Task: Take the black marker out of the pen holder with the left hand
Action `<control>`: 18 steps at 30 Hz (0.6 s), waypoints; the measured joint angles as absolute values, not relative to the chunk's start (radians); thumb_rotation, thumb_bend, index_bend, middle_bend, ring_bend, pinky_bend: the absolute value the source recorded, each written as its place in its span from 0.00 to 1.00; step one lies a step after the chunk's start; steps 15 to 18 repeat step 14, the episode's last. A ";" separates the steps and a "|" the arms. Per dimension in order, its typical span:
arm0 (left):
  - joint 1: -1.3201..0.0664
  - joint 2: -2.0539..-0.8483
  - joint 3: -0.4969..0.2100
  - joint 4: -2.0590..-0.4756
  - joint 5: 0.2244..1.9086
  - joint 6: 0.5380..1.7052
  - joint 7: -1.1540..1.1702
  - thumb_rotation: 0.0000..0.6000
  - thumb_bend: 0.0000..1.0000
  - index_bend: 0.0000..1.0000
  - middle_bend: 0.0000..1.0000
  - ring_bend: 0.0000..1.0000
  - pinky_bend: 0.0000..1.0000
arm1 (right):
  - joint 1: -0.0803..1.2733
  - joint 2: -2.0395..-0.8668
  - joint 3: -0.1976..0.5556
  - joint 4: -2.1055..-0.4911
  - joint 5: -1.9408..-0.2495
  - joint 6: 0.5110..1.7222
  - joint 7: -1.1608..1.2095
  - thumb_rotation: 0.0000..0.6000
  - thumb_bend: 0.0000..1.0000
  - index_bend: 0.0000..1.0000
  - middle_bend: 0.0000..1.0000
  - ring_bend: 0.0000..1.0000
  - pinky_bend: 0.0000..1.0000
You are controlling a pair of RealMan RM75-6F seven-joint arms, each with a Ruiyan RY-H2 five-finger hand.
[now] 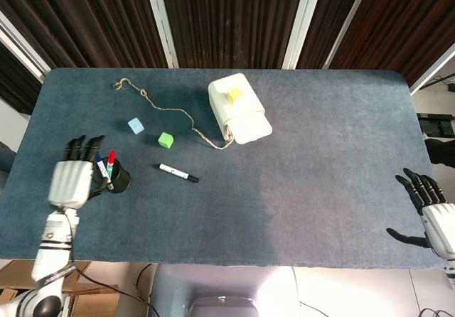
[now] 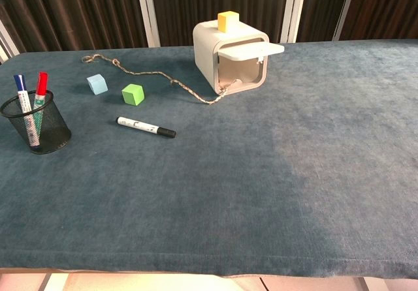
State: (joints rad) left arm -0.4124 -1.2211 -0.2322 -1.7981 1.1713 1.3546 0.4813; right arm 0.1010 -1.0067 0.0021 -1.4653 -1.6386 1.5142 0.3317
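Black-capped white marker [image 1: 178, 173] laid flat on blue surface [image 1: 298, 160], apart from black mesh pen holder [image 1: 117, 178] | left hand [image 1: 71, 180] kept empty, fingers spread | right hand [image 1: 430, 207] idle, spread | retreat to be made clear of holder.

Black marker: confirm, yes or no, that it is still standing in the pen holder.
No: the black marker lies flat on the table, apart from the pen holder.

Right hand [image 1: 432, 214] cut off by head view's right edge; neither hand visible in chest view. Left hand [image 1: 71, 178] hides part of pen holder [image 1: 115, 177]. Print on black marker [image 2: 145, 127] too small to read.
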 measured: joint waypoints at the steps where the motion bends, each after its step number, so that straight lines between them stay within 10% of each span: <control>1: -0.386 -1.203 -0.219 -1.794 1.187 1.370 0.449 1.00 0.29 0.07 0.12 0.05 0.08 | 0.102 -1.008 0.000 -1.464 -1.641 1.512 0.332 1.00 0.00 0.00 0.02 0.00 0.03; 18: -0.045 -1.108 0.004 -1.593 1.401 1.621 0.047 1.00 0.29 0.09 0.13 0.07 0.06 | 0.108 -1.036 -0.015 -1.471 -1.673 1.512 0.312 1.00 0.00 0.00 0.02 0.00 0.03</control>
